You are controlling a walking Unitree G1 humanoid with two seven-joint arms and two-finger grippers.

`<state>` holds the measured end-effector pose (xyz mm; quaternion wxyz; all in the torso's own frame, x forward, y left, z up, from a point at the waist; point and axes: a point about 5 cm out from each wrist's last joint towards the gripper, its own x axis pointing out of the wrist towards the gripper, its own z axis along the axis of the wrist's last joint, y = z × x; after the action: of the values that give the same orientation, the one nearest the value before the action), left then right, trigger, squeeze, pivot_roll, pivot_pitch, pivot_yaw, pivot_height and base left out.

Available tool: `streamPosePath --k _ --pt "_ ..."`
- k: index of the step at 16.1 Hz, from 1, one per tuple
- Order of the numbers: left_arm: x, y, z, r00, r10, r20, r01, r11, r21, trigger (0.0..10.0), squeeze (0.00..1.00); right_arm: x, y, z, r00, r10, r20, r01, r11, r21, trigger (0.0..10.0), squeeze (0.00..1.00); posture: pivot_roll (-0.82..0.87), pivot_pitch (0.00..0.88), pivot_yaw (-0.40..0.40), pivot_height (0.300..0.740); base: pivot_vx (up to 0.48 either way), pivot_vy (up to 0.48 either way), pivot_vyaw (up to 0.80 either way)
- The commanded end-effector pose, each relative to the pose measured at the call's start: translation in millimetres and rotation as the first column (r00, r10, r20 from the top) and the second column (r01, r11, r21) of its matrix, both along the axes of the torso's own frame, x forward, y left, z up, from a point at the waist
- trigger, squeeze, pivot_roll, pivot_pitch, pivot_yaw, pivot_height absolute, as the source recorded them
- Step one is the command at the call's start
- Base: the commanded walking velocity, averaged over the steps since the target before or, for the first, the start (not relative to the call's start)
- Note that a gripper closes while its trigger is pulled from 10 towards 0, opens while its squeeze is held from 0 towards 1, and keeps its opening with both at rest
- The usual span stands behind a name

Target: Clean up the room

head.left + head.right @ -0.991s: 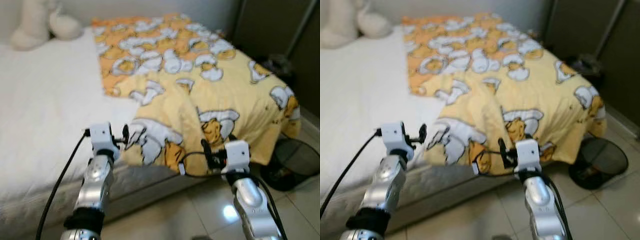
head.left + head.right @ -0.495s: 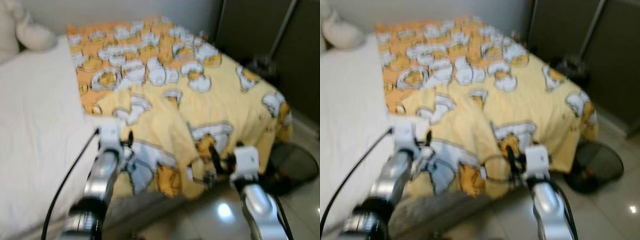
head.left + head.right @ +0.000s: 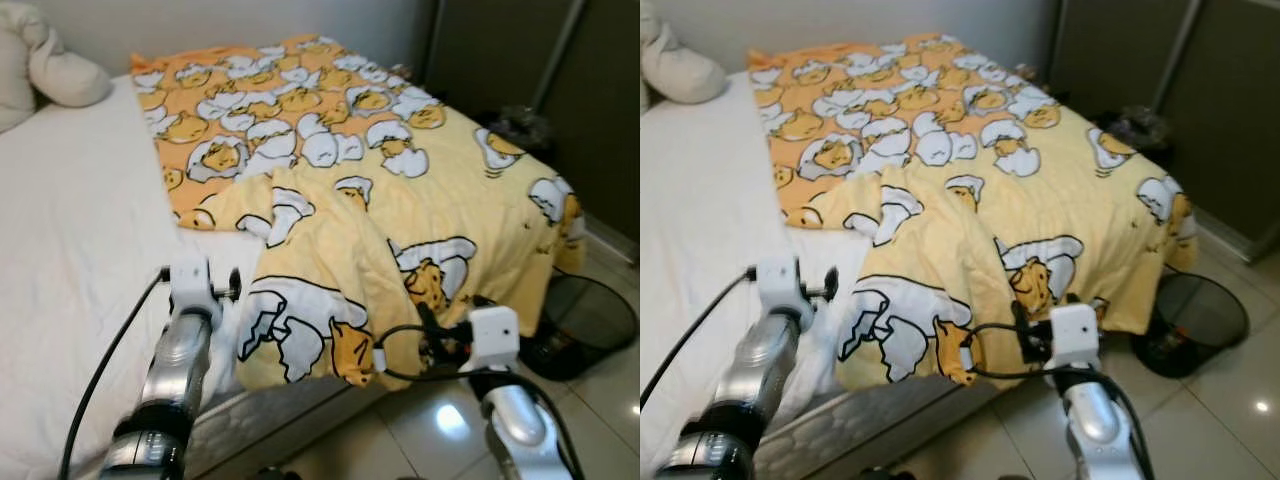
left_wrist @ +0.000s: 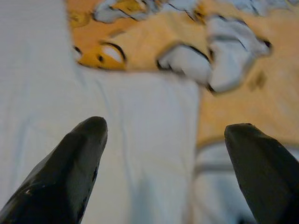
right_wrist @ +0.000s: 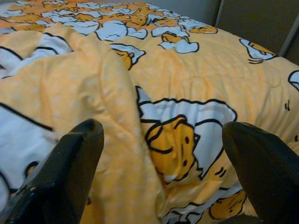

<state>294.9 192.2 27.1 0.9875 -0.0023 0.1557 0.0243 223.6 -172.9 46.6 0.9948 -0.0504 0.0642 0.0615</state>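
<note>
So the pillow (image 3: pixel 45 70) sat way up at the head of the bed, on the white sheet (image 3: pixel 70 240), pretty much where it belonged. Moving right, the left gripper (image 4: pixel 163 154) hung over bare sheet just beside the edge of the yellow blanket (image 3: pixel 400 190), its two black fingers spread wide and holding nothing. Looked to me like it was lined up to grab that near edge.

The blanket itself only covered the right half of the bed. Its long axis ran from the head of the bed down toward the robot, and the near end was rumpled into a fold and drooping over the mattress corner toward the floor. That's probably why both arms were out front: one per side of the bunched part.

The right gripper (image 5: pixel 163 163) was also spread open and empty, pointing straight at the hanging fold. Further right, a black mesh bin (image 3: pixel 590 325) stood on the tile floor (image 3: pixel 440 430) near the blanket's drooping corner.
</note>
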Motion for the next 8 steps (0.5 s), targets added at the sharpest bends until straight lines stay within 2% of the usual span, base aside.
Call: streamPosePath --k 1,3,4,6,8 --pt "-1.7 -1.1 -1.6 0.998 -0.062 -0.010 0.062 0.997 0.054 10.0 0.00 -0.6 2.2 2.4 1.000 0.009 0.001 -0.009 1.000 0.012 10.0 0.00 -0.22 0.020 0.080 0.732 0.000 0.000 0.00" --pt "5.3 4.3 -4.4 0.999 -0.010 -0.050 0.013 0.998 0.062 10.0 0.00 -4.3 6.0 3.3 0.999 0.047 -0.010 -0.047 0.999 0.026 10.0 0.00 -0.21 0.052 0.066 0.732 0.000 0.000 0.00" --pt "9.5 0.7 -0.9 0.999 -0.021 -0.037 0.023 0.998 0.057 10.0 0.00 -9.6 7.4 5.7 0.997 0.074 -0.015 -0.074 0.997 0.028 10.0 0.00 -0.23 0.095 0.049 0.732 0.000 0.000 0.00" --pt "16.4 -9.2 1.9 0.994 -0.097 -0.055 0.101 0.993 0.064 10.0 0.00 -27.5 15.1 3.0 0.980 0.185 -0.071 -0.185 0.983 0.019 10.0 0.00 -0.24 0.127 0.028 0.732 0.000 0.000 0.00" --pt "18.0 -12.3 0.8 0.987 -0.137 -0.080 0.139 0.990 0.027 10.0 0.00 -42.8 13.7 -7.5 0.965 0.217 -0.148 -0.215 0.976 0.027 10.0 0.00 -0.26 0.146 0.023 0.732 0.000 0.000 0.00"
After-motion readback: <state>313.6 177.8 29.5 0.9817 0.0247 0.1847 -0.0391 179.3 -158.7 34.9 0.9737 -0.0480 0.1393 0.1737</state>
